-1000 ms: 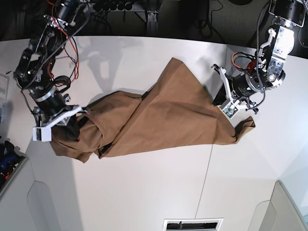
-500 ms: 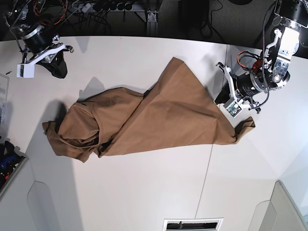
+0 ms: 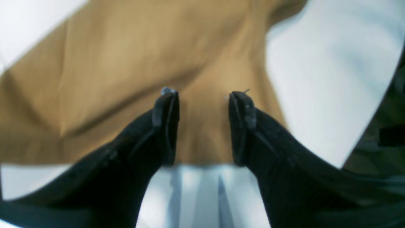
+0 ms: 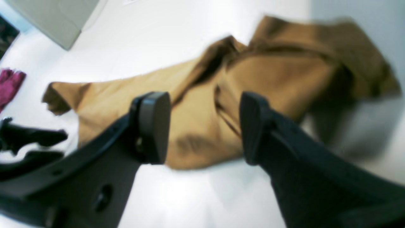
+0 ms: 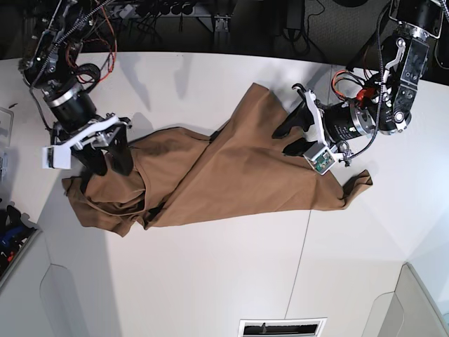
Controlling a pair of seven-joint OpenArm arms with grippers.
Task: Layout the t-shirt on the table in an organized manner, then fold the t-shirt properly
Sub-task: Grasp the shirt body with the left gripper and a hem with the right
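I am looking down on a large matte white table (image 5: 210, 281) with a thin dark seam (image 5: 300, 246) running across its near right part, and beyond its far edge the room is dark, with black cables and equipment (image 5: 175, 10) bunched behind the arms. A light grey panel (image 5: 421, 302) cuts in at the near right corner. The plain tan-brown short-sleeved cotton t-shirt (image 5: 231, 168) lies crumpled across the middle of the table, bunched in folds at the left end, peaked toward the far edge, and tapering to a small flipped corner at the right. From the base view I see my right gripper (image 5: 109, 156) over the bunched left end with its black fingers spread, and my left gripper (image 5: 295, 137) over the right part of the shirt, jaws also apart; neither holds cloth. The left wrist view gives me what the overhead cannot: both dark fingers (image 3: 166, 126) stand parted with tan fabric showing between them, and bare table beneath the near edge of the cloth. The right wrist view, blurred, shows its two padded fingers (image 4: 153, 126) wide apart above the table, the shirt spread beyond them, and a scrap of magenta cloth (image 4: 9, 87) at the left edge, which the base view does not show.
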